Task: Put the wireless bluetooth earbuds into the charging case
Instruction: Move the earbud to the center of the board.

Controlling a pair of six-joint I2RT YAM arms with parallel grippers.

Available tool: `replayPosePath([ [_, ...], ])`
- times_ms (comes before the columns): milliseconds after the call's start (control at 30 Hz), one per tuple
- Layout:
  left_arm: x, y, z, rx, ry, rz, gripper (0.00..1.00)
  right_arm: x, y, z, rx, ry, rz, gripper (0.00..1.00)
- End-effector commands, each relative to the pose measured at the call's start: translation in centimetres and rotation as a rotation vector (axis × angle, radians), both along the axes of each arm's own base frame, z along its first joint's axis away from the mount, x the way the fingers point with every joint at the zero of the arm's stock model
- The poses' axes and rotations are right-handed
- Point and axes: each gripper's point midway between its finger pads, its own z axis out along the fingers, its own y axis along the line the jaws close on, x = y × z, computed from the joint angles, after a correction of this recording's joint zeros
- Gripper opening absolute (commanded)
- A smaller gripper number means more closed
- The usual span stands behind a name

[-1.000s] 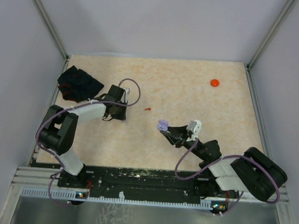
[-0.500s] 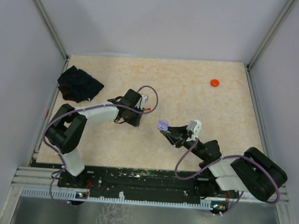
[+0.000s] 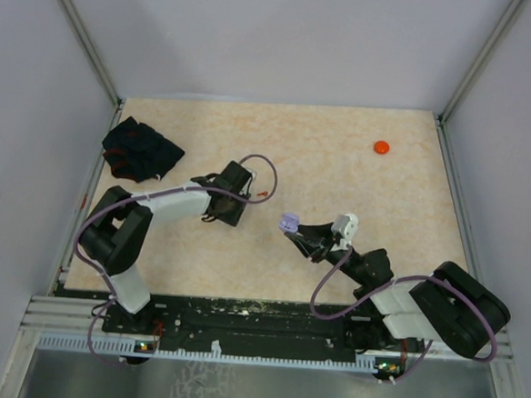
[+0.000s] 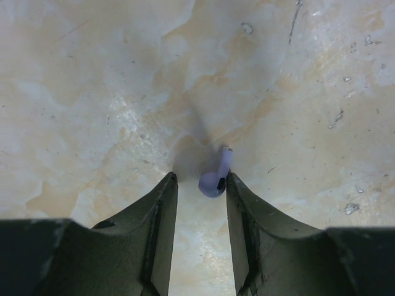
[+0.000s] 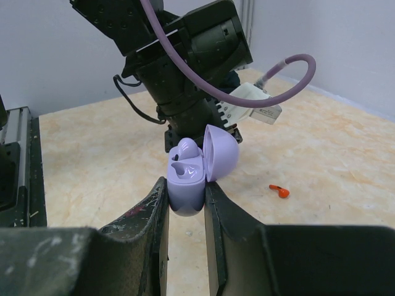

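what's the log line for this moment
left gripper: open, tips at purple earbud | right gripper: shut on charging case, lid open | red earbud: on table

The top camera looks steeply down from above and behind the arm bases, taking in the whole table (image 3: 358, 178) from near edge to far edge. The left wrist camera faces almost straight down, very close to the table, past the left hand (image 4: 200, 180). The right wrist camera sits low, looking level across the table past the right hand (image 5: 185, 187) at the left arm (image 5: 185, 55). It shares that arm and a red earbud (image 5: 279, 191) with the top view.
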Motion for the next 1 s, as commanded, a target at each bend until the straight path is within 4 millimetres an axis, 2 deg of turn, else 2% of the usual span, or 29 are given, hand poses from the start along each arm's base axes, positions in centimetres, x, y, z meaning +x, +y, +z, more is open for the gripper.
replayPosePath([
  [0, -2.3, 3.1, -1.1, 0.115, 0.065, 0.037, 0.43, -0.5, -0.3, 5.0, 0.132, -0.141, 0.006, 0.00],
  [300, -2.7, 5.4, -0.4, 0.197, 0.034, 0.094, 0.45, -0.6, -0.4, 5.1, 0.135, -0.144, 0.004, 0.00],
  [600, -2.4, 6.6, 0.0, 0.233, 0.006, 0.158, 0.48, -0.6, -0.4, 5.2, 0.137, -0.144, 0.003, 0.00],
  [767, -2.4, 6.1, 1.0, 0.188, -0.003, 0.178, 0.48, -0.6, -0.5, 5.2, 0.137, -0.147, 0.001, 0.00],
  [967, -2.7, 4.9, 3.8, 0.059, -0.040, 0.222, 0.52, -0.6, -0.4, 5.2, 0.138, -0.146, 0.002, 0.00],
])
